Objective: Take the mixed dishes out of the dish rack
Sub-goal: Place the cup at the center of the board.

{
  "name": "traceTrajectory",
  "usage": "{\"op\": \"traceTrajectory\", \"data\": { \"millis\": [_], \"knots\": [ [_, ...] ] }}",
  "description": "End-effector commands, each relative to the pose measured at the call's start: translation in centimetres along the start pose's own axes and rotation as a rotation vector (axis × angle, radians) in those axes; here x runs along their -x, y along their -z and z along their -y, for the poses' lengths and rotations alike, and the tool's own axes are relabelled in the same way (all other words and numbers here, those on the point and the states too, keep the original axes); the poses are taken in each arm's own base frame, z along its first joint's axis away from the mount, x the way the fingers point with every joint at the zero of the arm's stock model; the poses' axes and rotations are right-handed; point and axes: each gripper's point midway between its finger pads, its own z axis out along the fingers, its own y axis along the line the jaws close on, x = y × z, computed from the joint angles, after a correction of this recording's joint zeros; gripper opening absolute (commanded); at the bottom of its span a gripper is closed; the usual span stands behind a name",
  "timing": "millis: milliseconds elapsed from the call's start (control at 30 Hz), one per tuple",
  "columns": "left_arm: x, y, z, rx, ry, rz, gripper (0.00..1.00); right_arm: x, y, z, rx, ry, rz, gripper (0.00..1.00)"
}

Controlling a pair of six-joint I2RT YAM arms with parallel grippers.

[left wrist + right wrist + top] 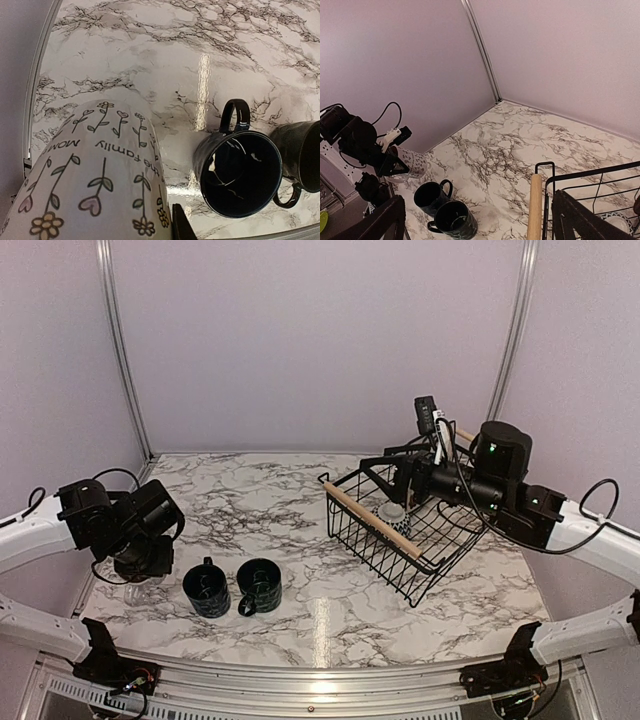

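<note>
My left gripper (140,575) is shut on a white mug (95,175) with flower drawings, held low at the table's left edge; one finger (181,225) shows beside it. The mug also appears in the right wrist view (409,165). Just right of it, two dark mugs (205,590) (260,585) stand upright on the marble. The black wire dish rack (440,540) with wooden bar handles (372,520) sits at the right. My right gripper (400,488) hangs open over the rack's back part, its fingers (380,220) wide apart. A pale round dish (392,512) and a patterned piece (402,530) lie in the rack.
Marble tabletop (270,500) is enclosed by pale walls with metal corner posts (120,340). A metal rail (320,680) runs along the near edge. Cables trail from the right arm (500,490) above the rack.
</note>
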Motion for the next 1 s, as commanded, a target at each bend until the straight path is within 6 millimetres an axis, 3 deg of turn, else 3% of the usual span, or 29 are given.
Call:
{"op": "traceTrajectory", "data": {
  "millis": [0,200,667,767,967],
  "knots": [
    [-2.2,-1.3,-0.1,-0.011,0.012,-0.075,0.0,1.1,0.0,0.5,-0.016,0.02,0.014,0.98],
    [-4.6,-2.9,1.2,-0.072,0.0,-0.171,0.0,1.2,-0.7,0.7,0.008,0.017,0.01,0.99],
    [-5.9,-5.2,1.3,-0.041,-0.038,-0.206,0.02,0.8,-0.8,1.0,0.008,0.007,-0.002,0.98],
    [-6.2,-5.4,1.1,-0.033,-0.04,-0.21,0.07,0.7,-0.8,1.1,0.005,0.005,-0.004,0.99],
    [-6.0,-4.9,1.3,-0.056,-0.036,-0.206,0.3,0.6,-0.7,1.2,0.002,0.004,-0.008,0.98]
  ]
}}
